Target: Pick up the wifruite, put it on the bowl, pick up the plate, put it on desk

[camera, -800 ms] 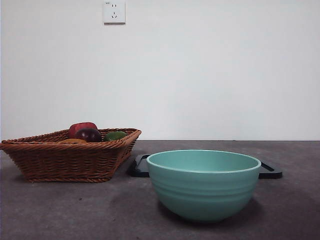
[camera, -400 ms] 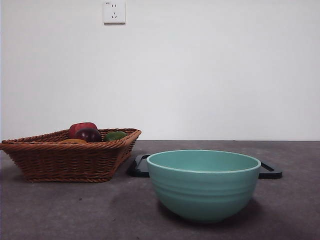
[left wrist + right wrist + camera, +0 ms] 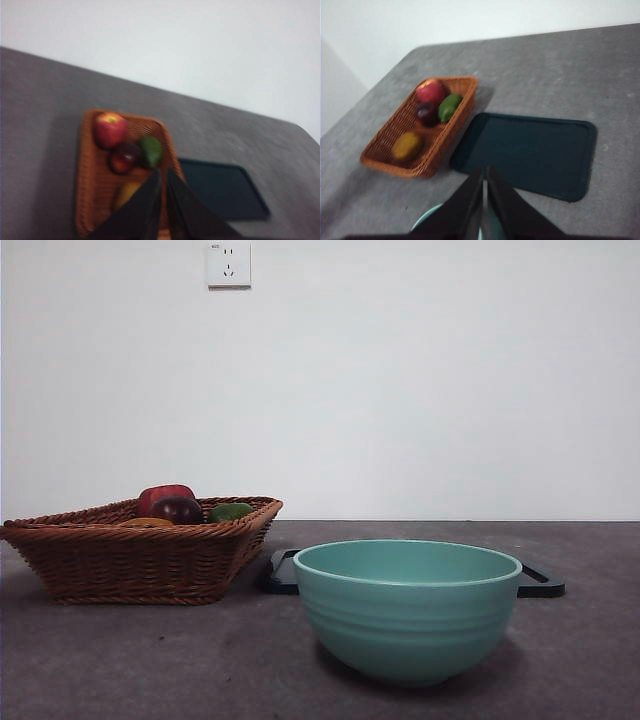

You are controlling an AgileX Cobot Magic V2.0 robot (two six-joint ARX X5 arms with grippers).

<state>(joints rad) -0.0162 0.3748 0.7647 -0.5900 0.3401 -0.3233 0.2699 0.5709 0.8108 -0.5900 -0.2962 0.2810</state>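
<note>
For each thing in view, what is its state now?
wifruite: lying in the wicker basket.
bowl: upright on the desk, nothing seen inside.
black tray: flat, bare.
left gripper: shut, above the basket.
right gripper: shut, holding nothing.

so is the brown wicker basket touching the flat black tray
Apart. The right wrist view, looking down, shows a strip of grey tabletop between the brown wicker basket and the flat black rectangular tray.

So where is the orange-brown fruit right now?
The orange-brown fruit lies in the wicker basket, alone at one end, apart from the red, purple and green fruits. In the front view the basket sits left of the teal bowl.
</note>
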